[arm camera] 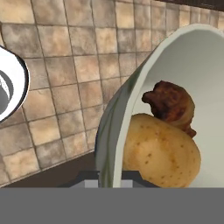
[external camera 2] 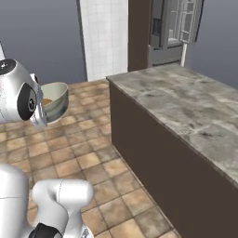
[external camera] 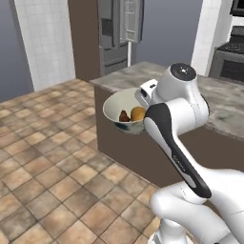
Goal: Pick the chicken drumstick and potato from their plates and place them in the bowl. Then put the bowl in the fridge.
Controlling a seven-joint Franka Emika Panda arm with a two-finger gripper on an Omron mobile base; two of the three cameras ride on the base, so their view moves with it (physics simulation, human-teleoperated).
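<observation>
The cream bowl [external camera: 120,110] hangs tilted in the air over the tiled floor, beside the end of the counter. Inside it lie the golden potato [external camera: 138,113] and the dark brown chicken drumstick [external camera: 124,116], touching each other. In the hand view the potato [arm camera: 159,153] sits in front of the drumstick [arm camera: 170,105], against the bowl's wall [arm camera: 131,100]. My gripper [arm camera: 109,178] is shut on the bowl's rim, one finger on each side. The bowl [external camera 2: 56,100] also peeks out past the arm's joint in the right base view. The plates are out of view.
The grey steel fridge [external camera: 114,35] stands at the back with a door [external camera: 132,20] swung open; it is also in the right base view [external camera 2: 169,28]. A marble-topped counter [external camera 2: 186,107] with dark sides runs along the right. Tiled floor [external camera: 47,157] spreads to the left.
</observation>
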